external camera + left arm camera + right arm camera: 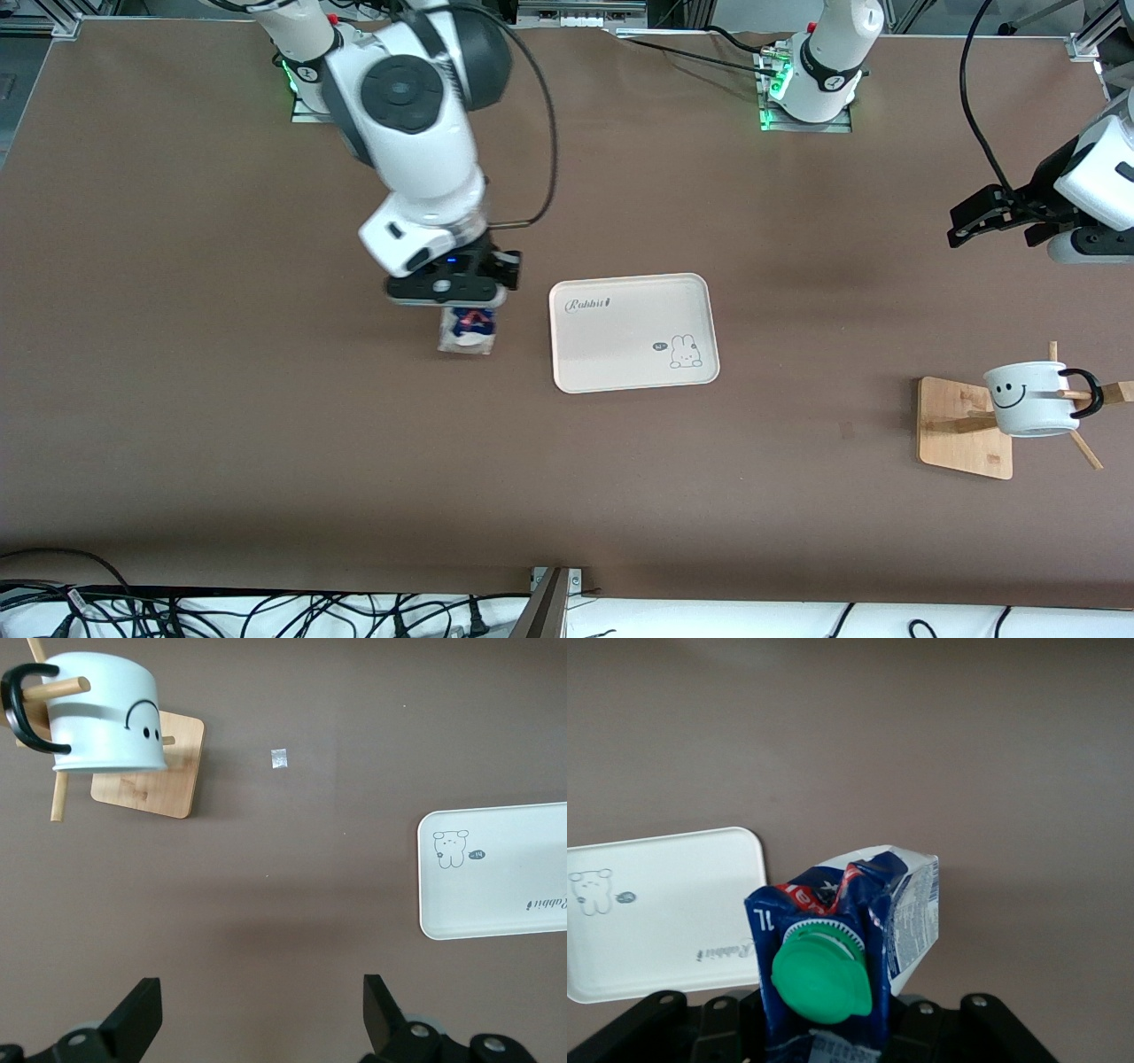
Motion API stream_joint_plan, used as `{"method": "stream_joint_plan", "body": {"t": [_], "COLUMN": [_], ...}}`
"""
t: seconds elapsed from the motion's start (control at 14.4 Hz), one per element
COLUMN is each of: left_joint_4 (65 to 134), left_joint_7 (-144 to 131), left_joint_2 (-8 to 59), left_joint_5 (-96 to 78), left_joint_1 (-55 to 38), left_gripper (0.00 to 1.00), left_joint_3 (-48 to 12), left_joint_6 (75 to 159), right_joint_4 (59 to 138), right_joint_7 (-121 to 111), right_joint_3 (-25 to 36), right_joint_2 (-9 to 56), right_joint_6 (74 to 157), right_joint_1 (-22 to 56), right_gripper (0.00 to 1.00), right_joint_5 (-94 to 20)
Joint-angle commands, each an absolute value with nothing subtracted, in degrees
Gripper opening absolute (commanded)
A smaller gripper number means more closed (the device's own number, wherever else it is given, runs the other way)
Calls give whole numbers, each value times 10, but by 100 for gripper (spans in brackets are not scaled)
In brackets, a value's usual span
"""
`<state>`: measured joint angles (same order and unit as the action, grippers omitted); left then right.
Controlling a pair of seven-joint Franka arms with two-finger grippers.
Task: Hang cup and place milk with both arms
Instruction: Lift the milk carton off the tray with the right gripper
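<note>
From my seat at the remote station, nearest the front camera I have the wooden rack (966, 427) at the left arm's end of the table, about four o'clock from the tray. The cup (1030, 399) hangs on it, a peg through its black handle, smiley face showing, mouth tipped toward the rack's base; the left wrist view shows the same cup (104, 716) on its peg above the wooden base (149, 771).

Next comes the white tray (633, 331) with its rabbit drawing, flat on the brown table (266, 461) near the middle.

At roughly nine o'clock from the tray, just beside it, I see the milk (469, 329), its base at the tabletop; I cannot tell whether it rests there or is lifted slightly. The right gripper (452, 292) sits on top of it, jaws clamped on the carton's upper part. The right wrist view shows the green cap (822, 977) and the crumpled blue gable between the fingers.

Farthest, at two o'clock from the tray, the left gripper (997, 217) hovers over bare table at the left arm's end, jaws wide apart and empty; that arm waits.
</note>
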<state>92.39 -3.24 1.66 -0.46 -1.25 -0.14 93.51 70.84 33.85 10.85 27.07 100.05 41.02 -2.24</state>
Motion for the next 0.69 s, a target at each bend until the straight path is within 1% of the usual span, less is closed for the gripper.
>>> {"method": "stream_joint_plan", "body": {"t": [0.0,0.21,0.35,0.56,0.62], "left_joint_4": [906,907,906,906,906], "left_joint_7": [-38,-39,-39,-39,-39], "left_joint_2": [26,26,26,25,25], "left_joint_5": [5,4,4,4,4], "left_joint_1": [-8,-7,-8,-8,-8], "left_gripper": [100,100,100,100,100], "left_joint_3": [-8,-4,-6,-9,-9], "left_joint_6": [924,919,920,920,920], "right_joint_4": [657,648,646,646,646], "right_joint_7": [252,170,143,98,84], "right_joint_3": [104,104,104,105,103], "right_joint_2": [281,280,279,279,279], "right_joint_6": [892,827,811,795,776], "right_joint_1": [344,260,216,170,153], "right_gripper": [21,21,21,21,21], "right_joint_5": [-50,-78,-98,-98,-98]}}
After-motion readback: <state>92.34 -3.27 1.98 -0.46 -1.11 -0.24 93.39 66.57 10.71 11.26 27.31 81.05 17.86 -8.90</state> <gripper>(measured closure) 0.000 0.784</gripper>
